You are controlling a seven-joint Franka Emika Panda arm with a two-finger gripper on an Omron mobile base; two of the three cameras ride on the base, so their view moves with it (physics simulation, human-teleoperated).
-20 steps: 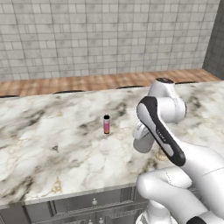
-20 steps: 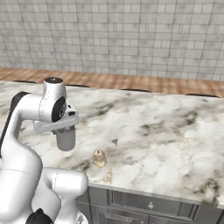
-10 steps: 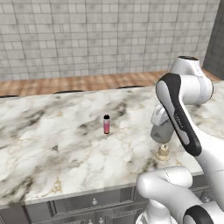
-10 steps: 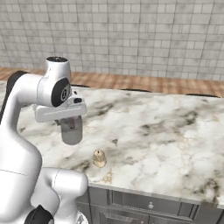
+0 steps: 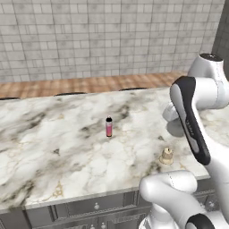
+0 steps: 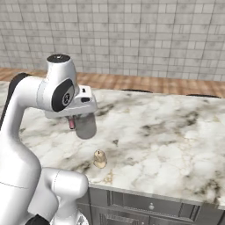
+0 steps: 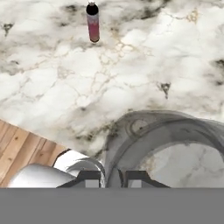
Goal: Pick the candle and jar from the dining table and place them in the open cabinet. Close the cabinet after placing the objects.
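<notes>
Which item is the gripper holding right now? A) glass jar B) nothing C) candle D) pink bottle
A: the gripper is clamped on the rim of the glass jar, lifted off the table, while the candle and pink bottle stand on the marble.

The large white-and-grey marble dining table (image 5: 53,152) lies mostly bare, so a gripper could pass freely over its wide left and far stretches. Three obstacles stand out. A slim pink bottle with a black cap (image 5: 108,127) stands upright near the middle. A small squat beige candle (image 6: 99,159) sits near the front edge, well apart from the bottle. Between and above them hangs the translucent grey glass jar (image 6: 85,125), pinched at its rim by the two-finger gripper (image 7: 114,177) and lifted off the marble.
</notes>
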